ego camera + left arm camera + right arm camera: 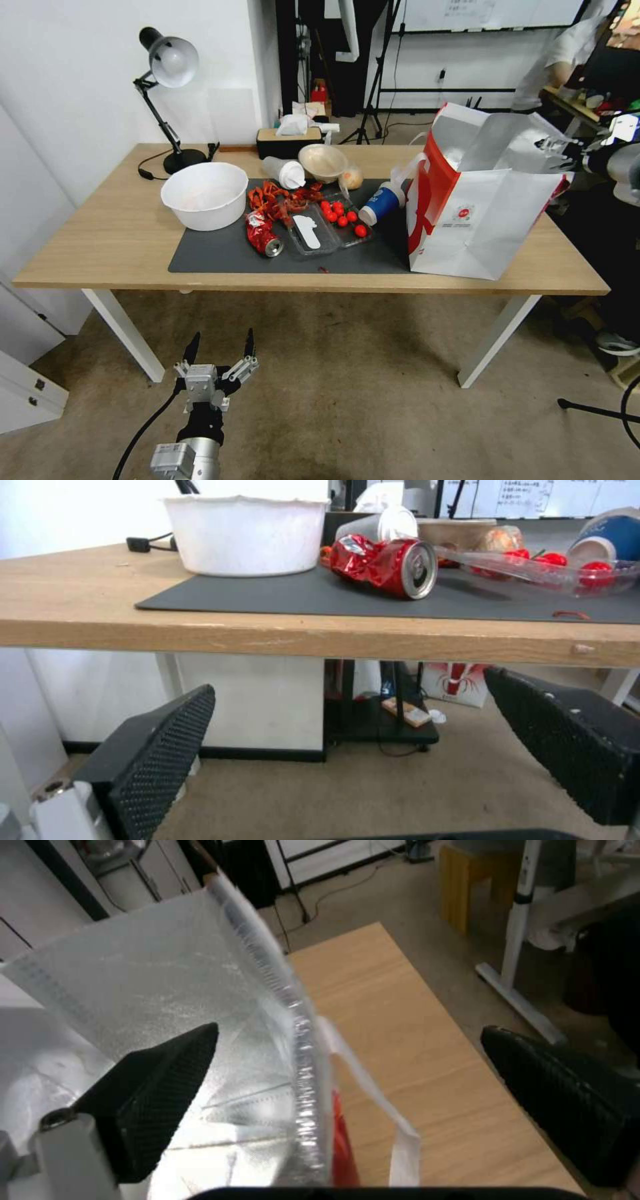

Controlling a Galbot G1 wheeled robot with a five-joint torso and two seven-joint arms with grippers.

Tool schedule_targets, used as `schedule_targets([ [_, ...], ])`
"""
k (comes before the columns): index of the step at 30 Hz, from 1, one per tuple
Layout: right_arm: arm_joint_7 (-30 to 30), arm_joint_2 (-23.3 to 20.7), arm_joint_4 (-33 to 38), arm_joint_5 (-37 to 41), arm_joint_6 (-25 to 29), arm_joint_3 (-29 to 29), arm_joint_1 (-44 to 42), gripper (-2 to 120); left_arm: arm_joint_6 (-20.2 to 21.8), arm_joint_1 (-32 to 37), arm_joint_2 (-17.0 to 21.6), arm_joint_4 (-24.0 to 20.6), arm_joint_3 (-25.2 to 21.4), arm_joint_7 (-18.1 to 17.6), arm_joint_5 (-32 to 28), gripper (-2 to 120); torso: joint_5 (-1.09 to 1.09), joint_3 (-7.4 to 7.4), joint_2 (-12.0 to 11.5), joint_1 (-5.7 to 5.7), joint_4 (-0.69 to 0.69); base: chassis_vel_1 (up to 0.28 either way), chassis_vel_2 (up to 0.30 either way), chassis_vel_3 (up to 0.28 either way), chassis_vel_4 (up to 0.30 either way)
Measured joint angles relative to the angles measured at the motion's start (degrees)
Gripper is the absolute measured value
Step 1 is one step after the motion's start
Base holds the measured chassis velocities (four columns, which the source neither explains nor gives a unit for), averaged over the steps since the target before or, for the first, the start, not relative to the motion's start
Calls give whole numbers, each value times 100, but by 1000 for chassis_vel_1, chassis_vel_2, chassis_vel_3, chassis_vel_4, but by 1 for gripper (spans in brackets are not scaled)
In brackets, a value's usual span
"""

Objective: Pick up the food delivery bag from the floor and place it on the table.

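The food delivery bag [480, 220], white with red side panels and silver foil lining, stands upright on the right end of the light wood table [100, 233], partly on the dark grey mat [220, 257]. My right gripper [559, 148] is at the bag's top right rim. In the right wrist view this gripper [347, 1080] is open, its fingers straddling the foil rim [293, 1030] without pinching it; a white strap handle [400, 1140] hangs beside it. My left gripper [220, 347] hangs open and empty above the floor [347, 387], in front of the table edge [320, 640].
On the mat lie a white bowl [205, 195], a crushed red can [263, 237], a clear tray of tomatoes [340, 217] and a blue cup [380, 203]. A desk lamp [167, 63] stands at the back left. White drawers [27, 387] stand at the left.
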Motion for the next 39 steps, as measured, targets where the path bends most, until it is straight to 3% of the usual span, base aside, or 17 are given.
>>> schedule_targets([
  [14,-123,-124,378,-118,162,437,-469,100,32,-10,0,-28,6,8,-9,100,0,0,0,0,0,0,0,0,0],
  [19,-226,-140,620,-390,497,774,-800,100,33,-7,3,-38,6,11,-9,100,0,0,0,0,1,0,0,0,0],
  [21,-444,-204,953,-899,848,1313,-1438,100,36,-24,21,-40,-3,13,-16,100,0,0,0,0,-1,0,0,0,0],
  [26,-538,-253,1161,-1170,1008,1677,-2003,100,36,-41,32,-19,3,13,-20,100,0,0,0,0,-1,0,0,0,0],
  [28,-743,-345,1450,-1548,1391,2221,-2859,100,36,-58,33,0,38,15,-20,100,2,0,0,0,-2,0,0,0,0],
  [39,-690,-193,2524,-2469,2344,2729,-4011,100,5,-62,45,2,54,21,-32,100,-1,-1,0,0,1,0,0,0,0],
])
